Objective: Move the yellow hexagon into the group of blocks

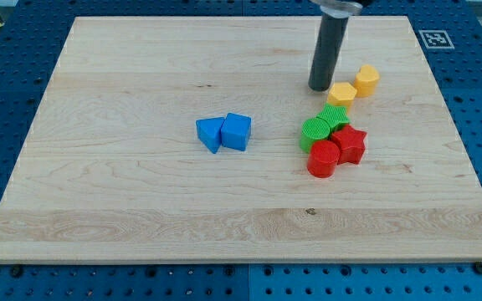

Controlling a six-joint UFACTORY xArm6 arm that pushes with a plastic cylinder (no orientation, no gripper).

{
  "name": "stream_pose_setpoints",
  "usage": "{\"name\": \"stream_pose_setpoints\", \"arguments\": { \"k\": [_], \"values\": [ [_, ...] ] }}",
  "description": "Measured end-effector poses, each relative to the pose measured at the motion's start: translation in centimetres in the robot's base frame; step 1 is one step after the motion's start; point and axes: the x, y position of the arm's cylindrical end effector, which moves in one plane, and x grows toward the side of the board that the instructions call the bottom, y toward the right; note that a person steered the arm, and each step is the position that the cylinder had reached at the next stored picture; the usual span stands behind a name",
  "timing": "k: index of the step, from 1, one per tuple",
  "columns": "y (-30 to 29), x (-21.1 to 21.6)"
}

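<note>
Two yellow blocks lie at the view's upper right. One yellow block has a flat, hexagon-like top. The other yellow block sits up and to the right of it, touching or nearly touching; I cannot tell its shape. My tip stands just left of the nearer yellow block, close to its edge. Just below is a group: two green blocks, a red star and a red round block. The nearer yellow block sits right above the upper green block, nearly touching it.
A blue triangle and a blue cube-like block touch each other near the middle of the wooden board. The board lies on a blue perforated surface.
</note>
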Motion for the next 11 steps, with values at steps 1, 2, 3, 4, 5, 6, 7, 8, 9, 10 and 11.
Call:
{"name": "stream_pose_setpoints", "arguments": {
  "k": [1,2,3,4,5,6,7,8,9,10,11],
  "values": [
    [0.0,0.7],
    [0.3,0.9],
    [1.3,1.0],
    [2.9,1.2],
    [3.1,1.2],
    [3.6,2.4],
    [3.6,2.4],
    [4.1,2.6],
    [5.0,3.5],
    [5.1,3.8],
    [5.1,5.5]
  ]
}}
